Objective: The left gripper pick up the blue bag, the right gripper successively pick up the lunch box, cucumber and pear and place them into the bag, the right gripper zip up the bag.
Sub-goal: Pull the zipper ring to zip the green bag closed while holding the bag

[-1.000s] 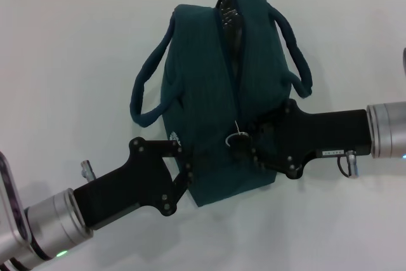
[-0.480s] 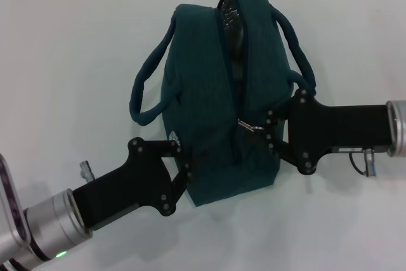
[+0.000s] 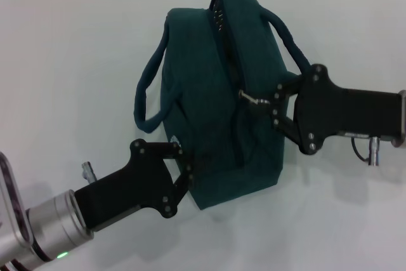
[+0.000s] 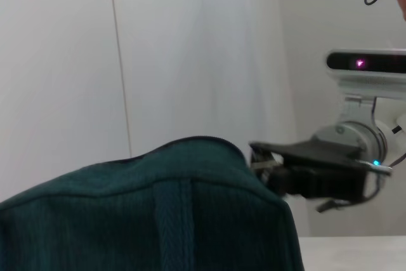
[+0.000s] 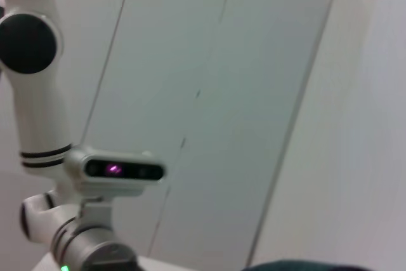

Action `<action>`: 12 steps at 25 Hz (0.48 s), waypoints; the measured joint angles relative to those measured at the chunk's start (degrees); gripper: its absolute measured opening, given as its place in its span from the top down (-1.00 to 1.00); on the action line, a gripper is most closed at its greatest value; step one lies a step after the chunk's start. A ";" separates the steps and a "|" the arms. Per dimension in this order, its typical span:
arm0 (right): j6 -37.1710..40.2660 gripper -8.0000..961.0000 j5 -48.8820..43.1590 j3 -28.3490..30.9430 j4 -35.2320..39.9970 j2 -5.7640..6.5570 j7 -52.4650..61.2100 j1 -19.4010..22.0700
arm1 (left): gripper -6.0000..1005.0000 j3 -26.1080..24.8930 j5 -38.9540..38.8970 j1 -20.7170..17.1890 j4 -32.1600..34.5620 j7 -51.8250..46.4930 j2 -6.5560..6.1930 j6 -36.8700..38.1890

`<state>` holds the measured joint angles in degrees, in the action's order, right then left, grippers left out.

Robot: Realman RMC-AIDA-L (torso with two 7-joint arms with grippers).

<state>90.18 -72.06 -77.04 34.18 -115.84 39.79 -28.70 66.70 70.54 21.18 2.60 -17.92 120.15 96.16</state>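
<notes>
White counter [image 3: 63, 61] meets pale wall panels; my left gripper [image 3: 189, 171] clamps the teal-blue fabric bag's [image 3: 209, 93] near corner, right gripper [image 3: 269, 103] pinches its silver zipper pull [image 3: 248, 98].

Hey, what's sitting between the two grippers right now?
In the head view, only the blue bag lies between the left gripper and the right gripper.

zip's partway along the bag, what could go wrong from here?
1. The right gripper pinches only the small silver ring pull; it could slip out of the fingers mid-pull.
2. The left gripper anchors only the near lower corner of the blue bag; the bag may drag or tilt with the pull rather than the zipper closing.
3. The far end of the opening gapes; fabric might bunch there.
</notes>
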 joint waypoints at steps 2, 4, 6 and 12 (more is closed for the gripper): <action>-0.12 0.97 1.49 -0.16 -0.13 -0.17 -1.82 0.33 | 0.86 0.02 0.57 0.06 0.00 0.10 0.00 -0.01; -0.27 0.97 3.01 -0.39 -0.33 -0.28 -3.78 0.38 | 0.86 0.03 0.99 0.09 0.04 0.22 0.00 -0.01; -0.31 0.97 4.80 -0.86 -0.66 -0.34 -5.07 0.40 | 0.86 0.06 1.00 0.07 0.05 0.30 -0.01 -0.01; -0.53 0.97 7.57 -1.14 -1.03 -0.35 -6.20 0.34 | 0.86 0.77 1.16 -0.25 0.03 1.17 -0.17 -0.20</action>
<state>89.65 -64.49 -78.18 33.15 -116.19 33.60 -28.36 67.48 71.70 20.94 2.64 -16.75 119.98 95.96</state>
